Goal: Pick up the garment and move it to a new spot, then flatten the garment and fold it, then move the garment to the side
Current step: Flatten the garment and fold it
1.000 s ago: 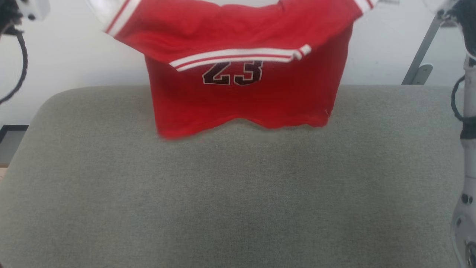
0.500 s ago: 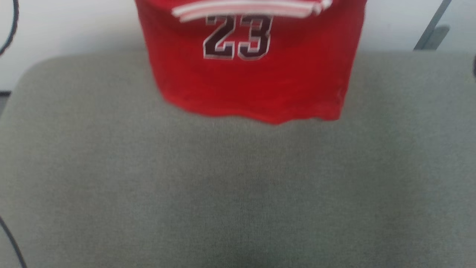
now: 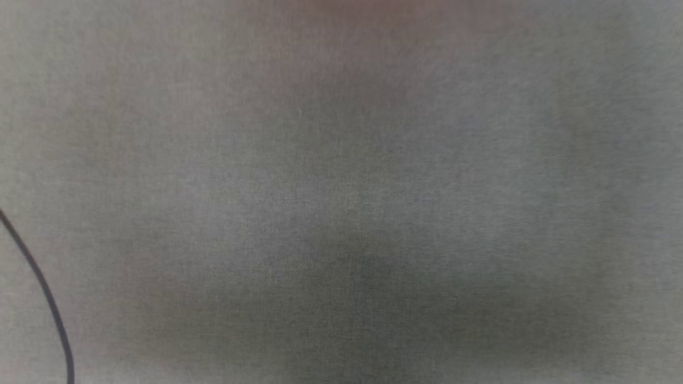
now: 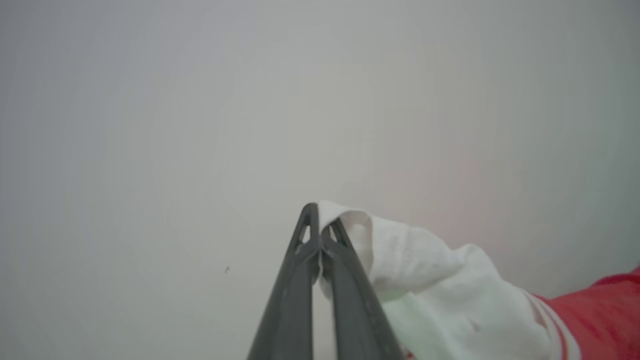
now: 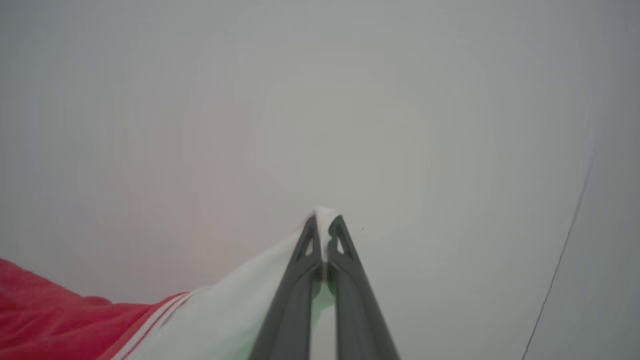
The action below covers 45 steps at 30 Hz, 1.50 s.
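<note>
Two grips: pinching white jersey (image 4: pixel 440 280) panel with left gripper (image 4: pixel 320 216), fingers (image 4: pixel 287 305) closed on cloth; pinching other white edge with right gripper (image 5: pixel 325 221), likewise closed

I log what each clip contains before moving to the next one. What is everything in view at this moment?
garment: one, red with white panels, held at its white parts by both grippers
padded surface: one, grey, across the head view, blurred
cable: one, dark, lower left of the head view
wall: one, pale, behind each gripper in the wrist views
left gripper: one, dark grey, jaws shut on white fabric
right gripper: one, dark grey, jaws shut on white fabric
</note>
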{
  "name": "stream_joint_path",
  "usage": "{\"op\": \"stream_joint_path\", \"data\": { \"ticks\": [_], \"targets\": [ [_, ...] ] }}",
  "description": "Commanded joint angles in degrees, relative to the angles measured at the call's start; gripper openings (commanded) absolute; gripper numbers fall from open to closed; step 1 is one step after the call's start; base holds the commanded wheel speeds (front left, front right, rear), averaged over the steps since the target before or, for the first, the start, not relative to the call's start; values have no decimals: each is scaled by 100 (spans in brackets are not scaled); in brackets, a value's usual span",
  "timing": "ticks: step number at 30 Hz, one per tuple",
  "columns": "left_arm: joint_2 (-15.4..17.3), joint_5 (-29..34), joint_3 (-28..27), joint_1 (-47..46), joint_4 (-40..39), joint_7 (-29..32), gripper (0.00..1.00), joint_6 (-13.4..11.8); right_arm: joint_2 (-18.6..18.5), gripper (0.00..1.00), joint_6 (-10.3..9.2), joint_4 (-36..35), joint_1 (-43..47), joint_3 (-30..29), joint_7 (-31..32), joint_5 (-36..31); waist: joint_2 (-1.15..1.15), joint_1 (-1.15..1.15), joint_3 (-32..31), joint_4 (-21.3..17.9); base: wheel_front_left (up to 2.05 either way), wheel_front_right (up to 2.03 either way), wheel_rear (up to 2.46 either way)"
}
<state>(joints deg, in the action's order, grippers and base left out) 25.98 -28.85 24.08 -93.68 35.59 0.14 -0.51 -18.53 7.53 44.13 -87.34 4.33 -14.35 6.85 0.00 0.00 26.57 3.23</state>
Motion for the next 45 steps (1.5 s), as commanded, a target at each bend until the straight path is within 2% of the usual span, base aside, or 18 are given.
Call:
{"op": "stream_joint_path", "data": {
  "ticks": [1, 5, 9, 13, 16, 20, 25, 26, 28, 35, 40, 45],
  "targets": [
    [-63, 70, 7, -86, 110, -284, 0, -45, -4, 0, -8, -22, -34, 23, -71, -220, 0, 0, 378, 120, 0, 0, 0],
    [-208, 68, 37, 117, 450, -776, 0, -21, 29, 0, -8, -5, 338, 264, -84, -483, 0, 0, 441, 187, 0, 0, 0],
    [-304, -23, 130, 449, 759, -743, 0, 112, 38, 0, -9, 245, 682, 422, -84, -240, 0, 0, 351, 220, 0, 0, 0],
    [-354, -227, 194, 1014, 1057, -455, 0, 269, 66, 0, -9, 634, 1186, 828, 23, 478, 0, 0, 147, 235, 0, 0, 0],
    [-354, -442, 228, 1494, 1166, -126, 0, 375, -10, 0, -8, 682, 1572, 1197, 399, 1213, 0, 0, -45, 241, 0, 0, 0],
    [-258, -686, 257, 2170, 1035, 333, 0, 464, -312, 0, -9, 334, 2123, 1687, 1062, 2149, 0, 0, -345, 227, 0, 0, 0],
    [14, -944, 267, 3208, 475, 892, 0, 357, -878, 0, -9, -448, 2941, 2312, 1962, 3092, 0, 0, -766, 218, 0, 0, 0],
    [87, -958, 267, 3434, 305, 1009, 0, 308, -1016, 0, -9, -603, 3103, 2392, 2133, 3260, 0, 0, -851, 219, 0, 0, 0],
    [386, -1116, 215, 4169, -292, 1370, 0, 56, -1380, 0, -8, -1128, 3600, 2603, 2626, 3658, 0, 0, -1077, 212, 0, 0, 0],
    [1184, -1555, -91, 5964, -2160, 2124, 0, -718, -2134, 0, -9, -2218, 4717, 2792, 3575, 4221, 0, 0, -1445, 158, 0, 0, 0],
    [1629, -1867, -290, 7270, -3671, 2643, 0, -1406, -2663, 0, -8, -2922, 5579, 2834, 4176, 4513, 0, 0, -1619, 136, 0, 0, 0],
    [1938, -2101, -491, 8453, -4879, 2939, 0, -2065, -3143, 0, -9, -3624, 6449, 2802, 4706, 4855, 0, 0, -1698, 132, 0, 0, 0]
  ]
}}
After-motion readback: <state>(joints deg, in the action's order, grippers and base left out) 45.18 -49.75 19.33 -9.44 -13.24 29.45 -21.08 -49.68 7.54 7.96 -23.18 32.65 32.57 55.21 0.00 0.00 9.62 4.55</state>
